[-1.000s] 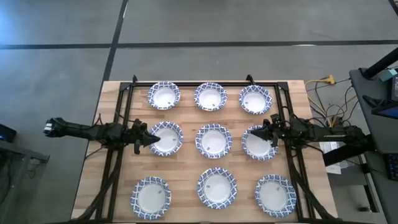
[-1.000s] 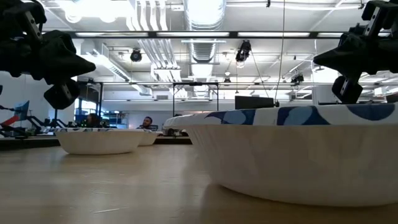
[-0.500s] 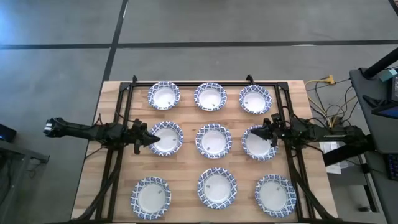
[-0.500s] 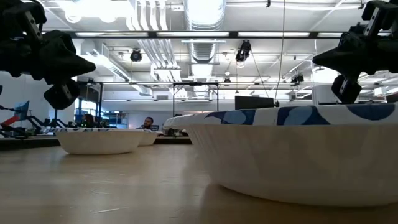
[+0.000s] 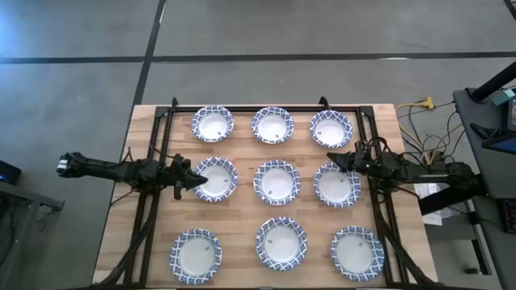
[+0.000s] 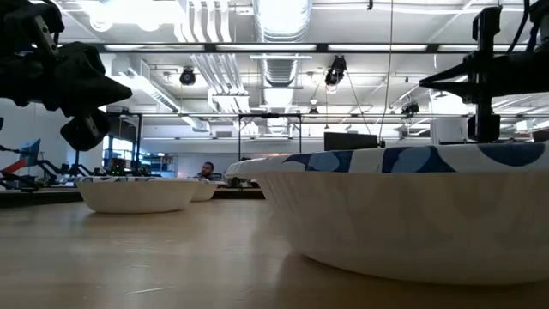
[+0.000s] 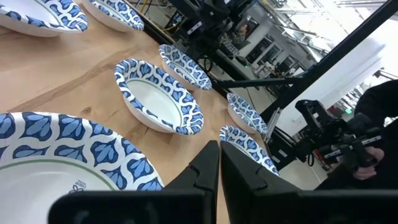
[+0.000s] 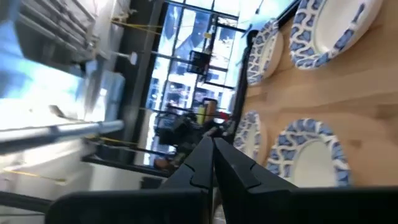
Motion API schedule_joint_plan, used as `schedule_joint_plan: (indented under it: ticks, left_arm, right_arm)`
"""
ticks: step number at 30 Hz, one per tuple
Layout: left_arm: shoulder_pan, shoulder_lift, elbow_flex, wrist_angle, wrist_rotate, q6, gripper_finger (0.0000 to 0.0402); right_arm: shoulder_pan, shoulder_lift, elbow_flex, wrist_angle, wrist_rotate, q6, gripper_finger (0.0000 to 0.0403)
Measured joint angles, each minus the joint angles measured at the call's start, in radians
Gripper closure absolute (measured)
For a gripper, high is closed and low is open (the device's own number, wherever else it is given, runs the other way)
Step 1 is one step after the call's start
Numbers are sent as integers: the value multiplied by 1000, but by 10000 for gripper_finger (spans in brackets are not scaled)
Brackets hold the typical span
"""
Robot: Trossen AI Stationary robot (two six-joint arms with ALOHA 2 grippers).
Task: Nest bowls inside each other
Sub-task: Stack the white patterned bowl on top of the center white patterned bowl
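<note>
Counter (image 5: 242,205): wooden top with a dark frame round it. Nine bowls sit on it in three rows of three, all apart, none nested yet. Task looks barely begun.

Change since half a second ago: the right arm has shifted. Its tip was over the far edge of the middle-right bowl (image 5: 337,185); now it points at the gap between that bowl and the far-right bowl (image 5: 331,128), a little farther back on the counter. The right wrist view is strongly tilted and the low view now shows the hand edge-on as a thin vertical bar, where a second ago it was a bulky shape, so the wrist has rolled. Judgement: a reorienting move before a rim grasp, not a grasp. No bowl has moved.

Left arm: unchanged across the second. Reaches in level from the left side, tip at the left rim of the middle-left bowl (image 5: 215,179).

Right hand (image 5: 334,160): fingers pressed together in its wrist view, holding nothing, above the counter.

Left hand (image 5: 196,180): fingers likewise together with only a thin seam between them, holding nothing, poised just above the bowl's rim.
</note>
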Motion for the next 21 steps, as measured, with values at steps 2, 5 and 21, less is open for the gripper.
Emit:
schedule_joint_plan:
  ticks: [2, 5, 21]
  left_arm:
    - [0, 0, 0, 0, 0, 0, 402]
    - [0, 0, 0, 0, 0, 0, 402]
    - [0, 0, 0, 0, 0, 0, 402]
  right_arm:
    - [0, 31, 0, 0, 6, -26, 394]
    - [0, 102, 0, 2, 33, 31, 394]
    - [0, 521, 12, 465, 105, 562, 394]
